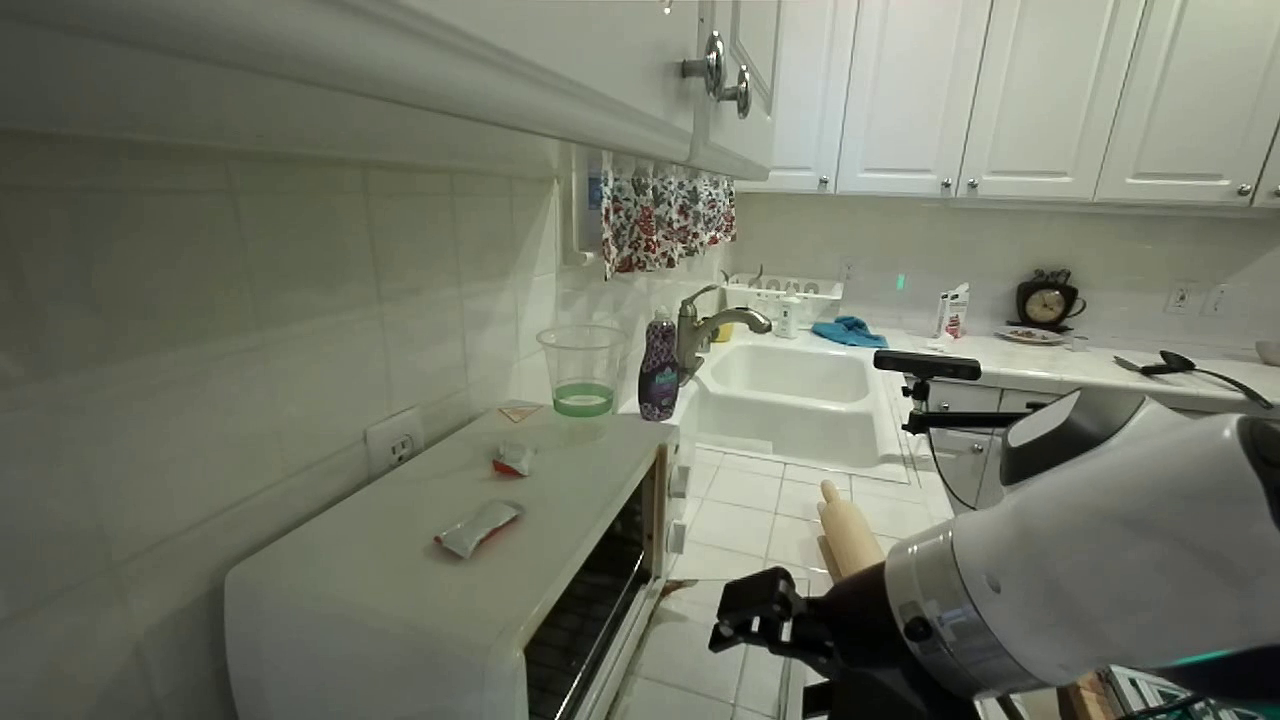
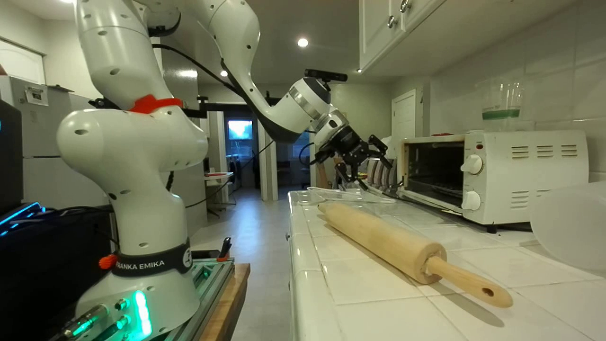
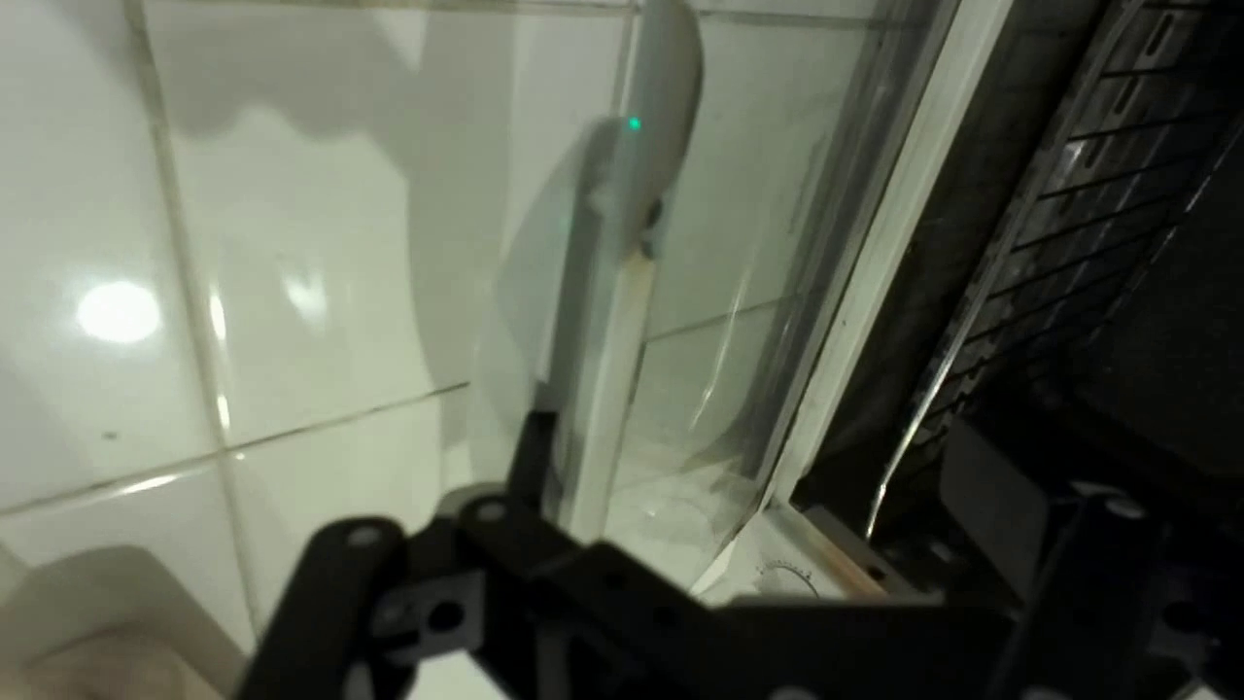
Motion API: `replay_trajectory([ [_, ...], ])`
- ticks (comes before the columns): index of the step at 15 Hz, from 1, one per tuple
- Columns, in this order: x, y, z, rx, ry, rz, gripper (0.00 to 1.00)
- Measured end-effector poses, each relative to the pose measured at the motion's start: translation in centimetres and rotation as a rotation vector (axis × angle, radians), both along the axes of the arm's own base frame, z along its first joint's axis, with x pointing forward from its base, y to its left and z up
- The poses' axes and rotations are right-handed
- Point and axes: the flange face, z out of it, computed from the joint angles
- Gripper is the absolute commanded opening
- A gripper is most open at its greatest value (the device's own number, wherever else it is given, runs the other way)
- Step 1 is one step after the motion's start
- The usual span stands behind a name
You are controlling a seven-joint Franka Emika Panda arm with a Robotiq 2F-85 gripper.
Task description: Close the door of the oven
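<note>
The white oven stands on the counter with its dark cavity and wire rack exposed; it also shows in an exterior view and the wrist view. Its door is open, folded down low over the counter tiles; the glass is see-through. The door also shows in both exterior views. My gripper is open and empty, above the door and in front of the cavity; it also shows in an exterior view. In the wrist view its fingers are spread across the door and the oven's front edge.
A wooden rolling pin lies on the counter beside the door. A clear cup and small packets are on the oven top. A purple soap bottle and the sink are beyond. Wall cabinets hang above.
</note>
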Motion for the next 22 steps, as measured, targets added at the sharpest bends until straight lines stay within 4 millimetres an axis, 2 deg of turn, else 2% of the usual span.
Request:
replay_trajectory([
  [10,-0.3,0.2,1.7,-0.069,-0.073,0.011,1.00],
  [18,1.3,-2.9,3.5,-0.151,-0.133,-0.017,1.00],
  [22,2.2,-3.9,4.5,-0.176,-0.157,-0.022,1.00],
])
